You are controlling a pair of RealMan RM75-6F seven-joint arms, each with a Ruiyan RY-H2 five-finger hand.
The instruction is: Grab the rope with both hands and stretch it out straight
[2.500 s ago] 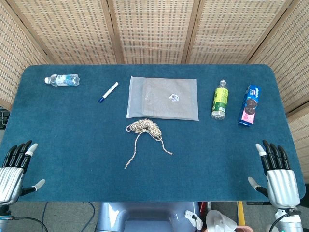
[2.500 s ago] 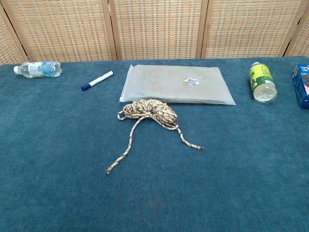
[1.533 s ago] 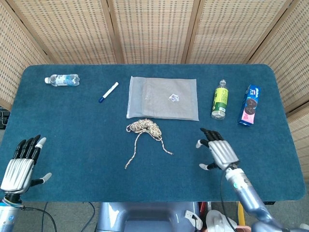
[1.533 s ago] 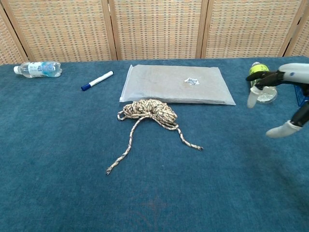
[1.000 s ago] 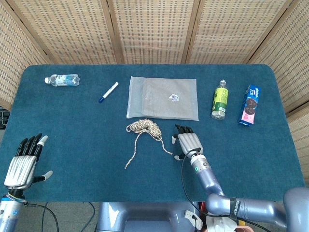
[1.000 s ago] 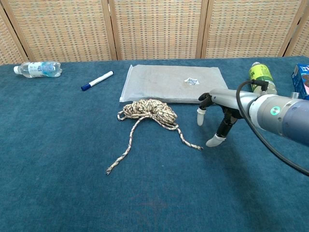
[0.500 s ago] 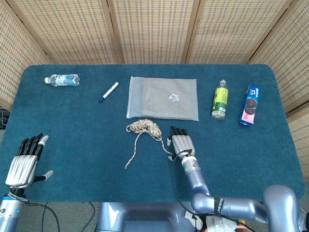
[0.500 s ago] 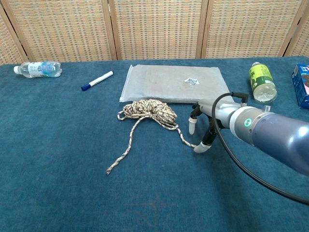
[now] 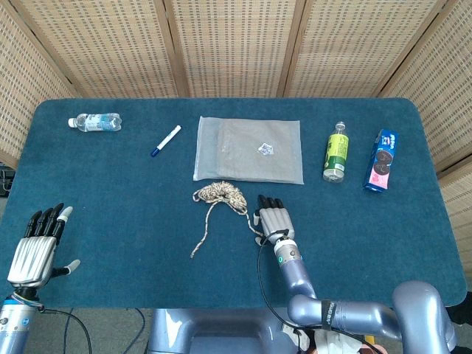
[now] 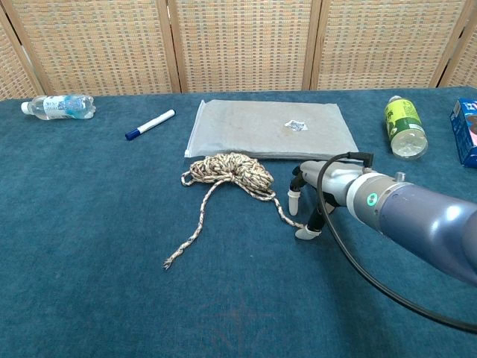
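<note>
Right hand (image 10: 307, 203), fingers spread and pointing down, stands over the right-hand tail of the rope (image 10: 227, 173); its thumb tip appears to touch the table (image 10: 89, 246) right at the tail's end, though from the chest view it cannot be told whether the strand is yet pinched. Nothing is visibly enclosed, so the hand reads as open and empty. The same hand seen from the head view (image 9: 271, 217) lies just right of the tail, palm down, placed so that closing the fingers would take the end rather than the bundle.

The rope lies mid-table as a loose coil just in front of a flat plastic pouch (image 10: 268, 128), with two free tails running toward the robot: one to the right hand, one down and leftward. These ends are probably the intended grasp points, since pulling them apart would pay out the coil.

Left hand (image 9: 35, 245), fingers apart and holding nothing, waits at the near left corner, well apart from the left tail.
</note>
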